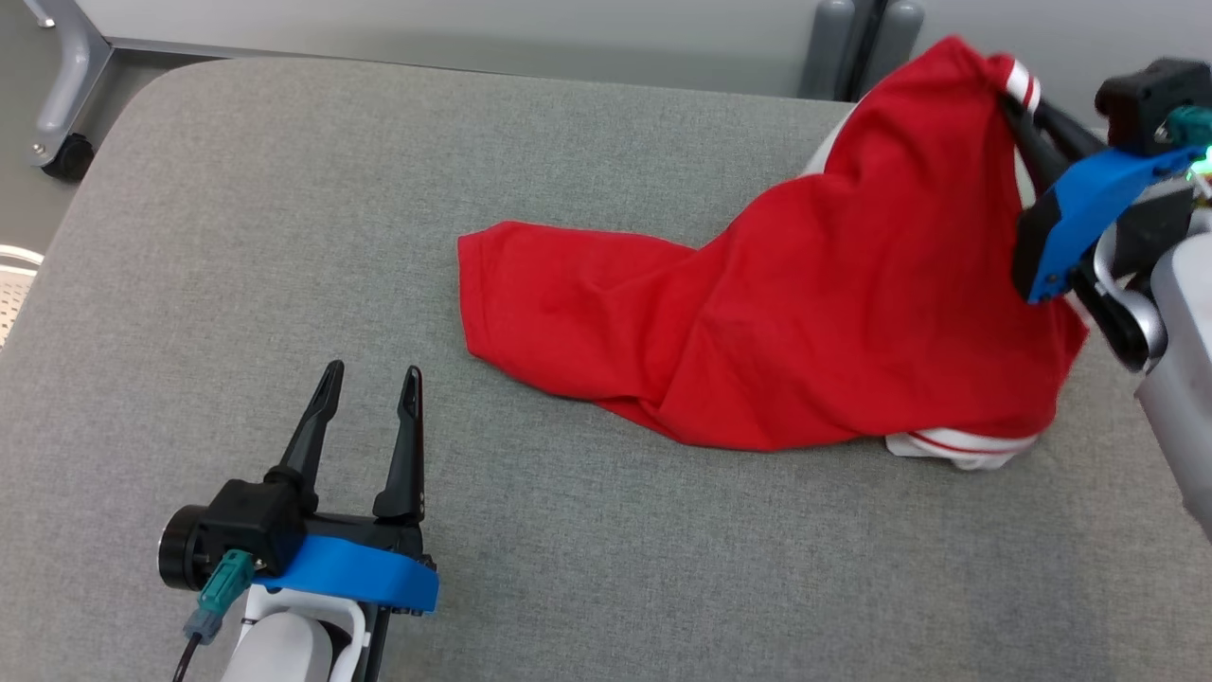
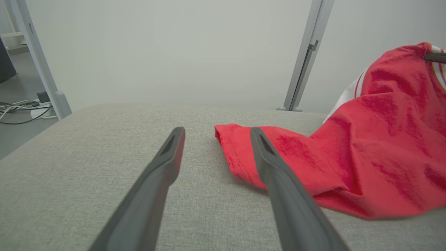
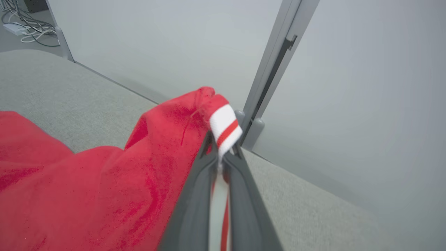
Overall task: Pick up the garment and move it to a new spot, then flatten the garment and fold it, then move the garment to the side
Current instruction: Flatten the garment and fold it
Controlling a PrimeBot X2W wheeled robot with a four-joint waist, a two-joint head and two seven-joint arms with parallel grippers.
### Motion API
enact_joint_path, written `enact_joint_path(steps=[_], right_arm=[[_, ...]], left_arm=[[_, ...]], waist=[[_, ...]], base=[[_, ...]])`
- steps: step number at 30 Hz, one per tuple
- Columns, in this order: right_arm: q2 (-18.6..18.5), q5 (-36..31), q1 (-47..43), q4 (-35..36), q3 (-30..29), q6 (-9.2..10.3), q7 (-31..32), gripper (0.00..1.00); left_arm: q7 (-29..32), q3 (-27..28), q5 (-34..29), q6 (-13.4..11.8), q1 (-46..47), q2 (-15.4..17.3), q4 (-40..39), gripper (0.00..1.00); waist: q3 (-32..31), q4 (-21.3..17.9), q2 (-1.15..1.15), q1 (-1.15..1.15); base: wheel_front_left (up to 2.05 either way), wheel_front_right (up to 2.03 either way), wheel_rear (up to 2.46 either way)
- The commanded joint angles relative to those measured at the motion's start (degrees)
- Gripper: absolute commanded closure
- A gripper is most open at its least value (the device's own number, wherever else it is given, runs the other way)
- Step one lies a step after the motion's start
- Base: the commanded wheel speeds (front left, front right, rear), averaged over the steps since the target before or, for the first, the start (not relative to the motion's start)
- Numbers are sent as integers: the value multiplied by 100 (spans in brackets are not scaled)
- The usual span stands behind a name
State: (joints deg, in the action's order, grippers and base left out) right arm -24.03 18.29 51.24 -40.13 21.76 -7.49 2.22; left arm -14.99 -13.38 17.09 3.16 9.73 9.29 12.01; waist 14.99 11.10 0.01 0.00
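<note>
Right now my right gripper (image 1: 1011,102) has its two long dark fingers pressed together on the garment (image 1: 805,313). They pinch a white ribbed band (image 3: 224,127) that carries one red stripe. In the right wrist view the band folds over the fingertips and the red cloth bunches just behind it.

The garment is a soft, matte red knit. It is pulled up into a peak at the far right of the table (image 1: 284,237), and from that peak it drapes down in broad folds. One flat, square-ended flap lies on the surface toward the middle. A second white band with a red stripe (image 1: 956,445) shows under its near edge.

The table top is covered in a grey woven fabric with a fine grain and has a rounded far-left corner.

My left gripper (image 1: 372,371) sits over the near left of the table with its tapered fingers spread wide. It holds nothing and is close to the flat flap but apart from it. A blue bracket (image 1: 365,573) wraps its base.
</note>
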Motion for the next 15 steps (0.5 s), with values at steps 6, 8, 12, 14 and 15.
enact_joint_path(steps=[6,8,12,14,15], right_arm=[[-14,-880,554,238,263,-1,-1243,100],[-32,-1123,514,394,404,-1,-1517,100],[-204,-1134,-70,651,928,-1,-1669,100],[-354,-958,-431,780,1370,-1,-1630,100],[-463,-833,-607,881,1594,-1,-1605,100]], left_arm=[[-25,62,-38,13,-124,-8,-12,0],[-26,86,-40,4,-161,8,-30,0],[-26,88,-28,25,-254,5,-19,0],[-26,82,-22,37,-279,4,-6,0],[-26,84,-17,41,-301,5,6,0]], waist=[[-184,-18,-1,0],[-245,-67,-1,0],[-393,-174,-1,0],[-468,-230,-1,0],[-505,-255,-1,0]], base=[[0,0,0],[0,0,0],[0,0,0],[0,0,0],[0,0,0]])
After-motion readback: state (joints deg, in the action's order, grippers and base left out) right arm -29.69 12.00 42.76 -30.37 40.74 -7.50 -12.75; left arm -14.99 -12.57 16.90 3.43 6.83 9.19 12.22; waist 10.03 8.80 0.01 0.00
